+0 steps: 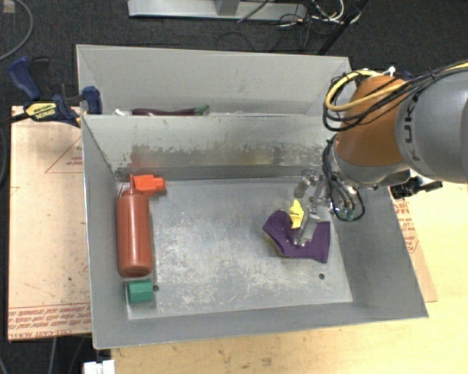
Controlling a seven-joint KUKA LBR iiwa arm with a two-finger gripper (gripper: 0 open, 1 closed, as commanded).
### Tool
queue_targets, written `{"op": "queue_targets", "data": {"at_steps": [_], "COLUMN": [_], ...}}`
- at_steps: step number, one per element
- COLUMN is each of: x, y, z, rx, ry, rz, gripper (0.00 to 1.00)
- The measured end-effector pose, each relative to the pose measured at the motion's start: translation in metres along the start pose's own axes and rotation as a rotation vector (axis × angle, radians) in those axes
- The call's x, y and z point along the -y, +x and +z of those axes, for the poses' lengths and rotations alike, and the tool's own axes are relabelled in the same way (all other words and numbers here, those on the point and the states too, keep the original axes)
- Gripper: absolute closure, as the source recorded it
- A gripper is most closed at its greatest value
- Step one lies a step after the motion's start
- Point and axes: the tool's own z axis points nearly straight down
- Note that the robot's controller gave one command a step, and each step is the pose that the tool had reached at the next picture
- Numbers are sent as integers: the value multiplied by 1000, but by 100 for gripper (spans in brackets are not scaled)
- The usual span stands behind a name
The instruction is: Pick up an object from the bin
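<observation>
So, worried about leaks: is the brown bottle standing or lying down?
Lying down: the brown bottle rests lengthwise on the bin floor by the left wall, its orange cap toward the far wall.

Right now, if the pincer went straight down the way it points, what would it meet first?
Most likely the purple crumpled cloth-like piece on the bin floor's right side, directly under the pincer; depth is unclear.

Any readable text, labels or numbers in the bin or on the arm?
Nothing can be read.
Grey arm link: dark lettering, partly cut off, not legible.
Brown bottle, green block, purple thing: no print visible.
</observation>
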Motion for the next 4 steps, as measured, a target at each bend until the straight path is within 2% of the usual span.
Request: {"op": "queue_targets", "data": {"at_steps": [1,2,4], "x": [5,-11,-10], "y": [8,16,17], "z": [24,25,23], "rx": [-4,9,8], "ry": [1,-1,0], "rz": [107,103,103], "gripper": [0,100,100]}}
